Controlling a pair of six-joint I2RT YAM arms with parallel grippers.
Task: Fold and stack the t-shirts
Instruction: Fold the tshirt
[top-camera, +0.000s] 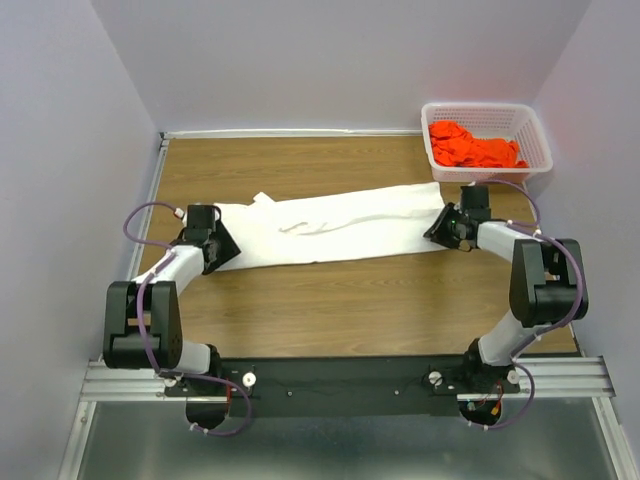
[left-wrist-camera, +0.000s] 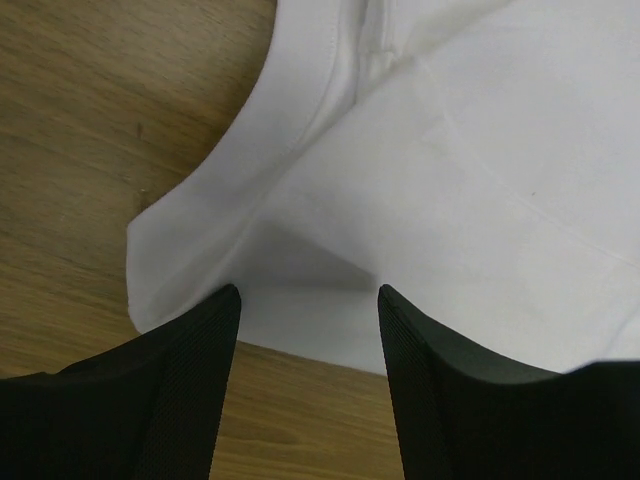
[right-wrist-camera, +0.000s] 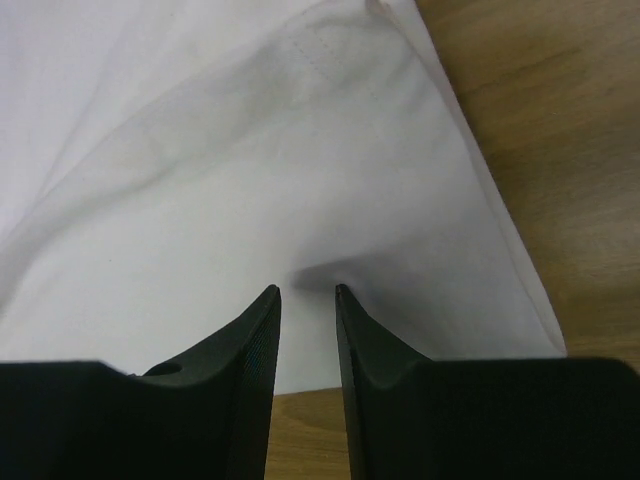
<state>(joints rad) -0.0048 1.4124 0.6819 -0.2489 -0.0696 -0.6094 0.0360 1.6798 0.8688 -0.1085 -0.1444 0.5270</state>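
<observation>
A white t-shirt (top-camera: 330, 230) lay as a long band across the tabletop (top-camera: 340, 310), slanting from near the left edge toward the far right corner. The left claw (top-camera: 224, 246) sat at its left end, the right claw (top-camera: 438, 230) at its right end (whether either pinched cloth was unclear). In the far right corner stood a white basket (top-camera: 538, 140) holding a crumpled orange-red t-shirt (top-camera: 472, 146).
</observation>
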